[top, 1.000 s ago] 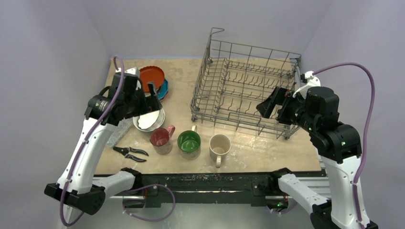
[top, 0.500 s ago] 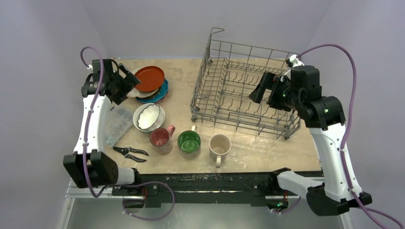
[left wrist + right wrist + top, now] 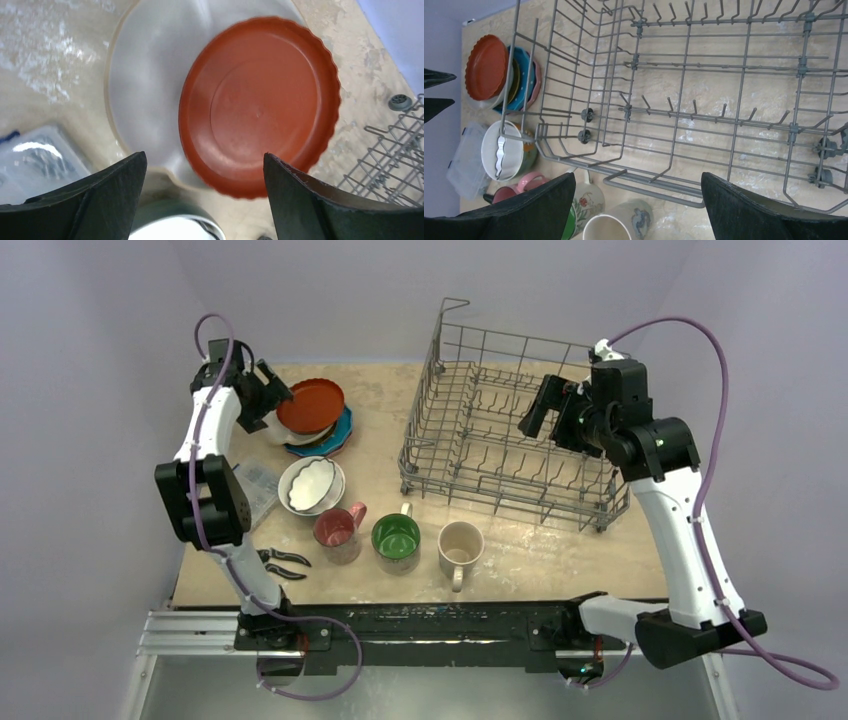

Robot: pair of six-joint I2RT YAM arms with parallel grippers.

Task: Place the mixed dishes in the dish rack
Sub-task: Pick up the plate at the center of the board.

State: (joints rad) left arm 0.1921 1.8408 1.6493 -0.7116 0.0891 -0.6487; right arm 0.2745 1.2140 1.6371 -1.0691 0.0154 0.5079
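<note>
From above, my left gripper [image 3: 266, 400] sits at the far left corner of the table [image 3: 375, 440], just beside the stack of plates. Its nose points to the orange plate [image 3: 311, 405], which lies on top of that stack. My right gripper [image 3: 546, 416] hangs over the dish rack [image 3: 470, 480], well apart from the stack. So the left arm is clearly the nearer one for this plate. The three mugs [image 3: 396, 537] and the white bowl [image 3: 311, 485] wait nearer to the bases, and I see no dish in the rack.

From my left wrist, both fingers [image 3: 90, 200] stand wide apart and they hold nothing. The orange plate is directly ahead of them, a little toward the right finger, and does not touch either one. It rests on a pale plate [image 3: 145, 75] but is shifted off its centre. Being round, it has no long axis, so I judge that only its scalloped near rim offers a place to bite. That rim must come between my fingers. The picture is a bit blurred here.

From my right wrist, my fingers [image 3: 764, 210] are also spread wide and empty. Below them are the bare upright tines of the rack. The stack of plates is far off, at the left edge of this view.
</note>
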